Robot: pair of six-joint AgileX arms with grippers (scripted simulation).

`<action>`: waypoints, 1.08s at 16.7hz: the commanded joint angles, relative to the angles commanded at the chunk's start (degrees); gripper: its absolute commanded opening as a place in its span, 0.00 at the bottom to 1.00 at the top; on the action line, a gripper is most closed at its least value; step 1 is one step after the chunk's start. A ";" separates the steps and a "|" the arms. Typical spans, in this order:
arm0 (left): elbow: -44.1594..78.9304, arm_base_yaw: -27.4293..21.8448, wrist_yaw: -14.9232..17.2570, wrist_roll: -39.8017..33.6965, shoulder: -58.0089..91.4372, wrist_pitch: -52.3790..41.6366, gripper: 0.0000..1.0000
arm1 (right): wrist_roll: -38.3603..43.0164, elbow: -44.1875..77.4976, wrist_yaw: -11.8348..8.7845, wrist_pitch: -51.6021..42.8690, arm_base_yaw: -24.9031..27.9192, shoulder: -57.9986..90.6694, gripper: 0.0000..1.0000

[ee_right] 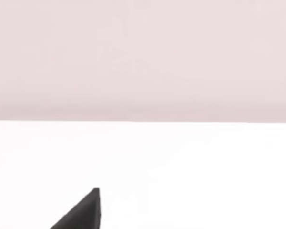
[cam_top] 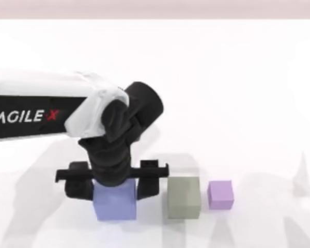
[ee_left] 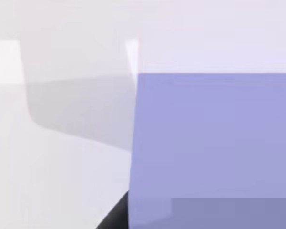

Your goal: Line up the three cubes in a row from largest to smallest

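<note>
Row check | my left end effector (cam_top: 115, 187) straddles the large matte periwinkle-blue cube (cam_top: 115, 202), fingers wide either side, seemingly setting it at the row's left end | olive grey-green cube (cam_top: 184, 197) then small lilac cube (cam_top: 220, 194) follow rightward on the white tabletop (cam_top: 237, 93)

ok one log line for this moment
left gripper around blue cube | row: blue, olive cube, lilac cube | right arm out of top view

Three cubes sit in a row: big blue cube (cam_top: 115, 202) at the left, grey-green cube (cam_top: 184, 197) next, small purple cube (cam_top: 220, 194) last.
</note>
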 joint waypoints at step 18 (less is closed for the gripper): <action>8.75 0.71 -0.01 -0.25 -4.53 -13.88 1.00 | 0.00 0.00 0.00 0.00 0.00 0.00 1.00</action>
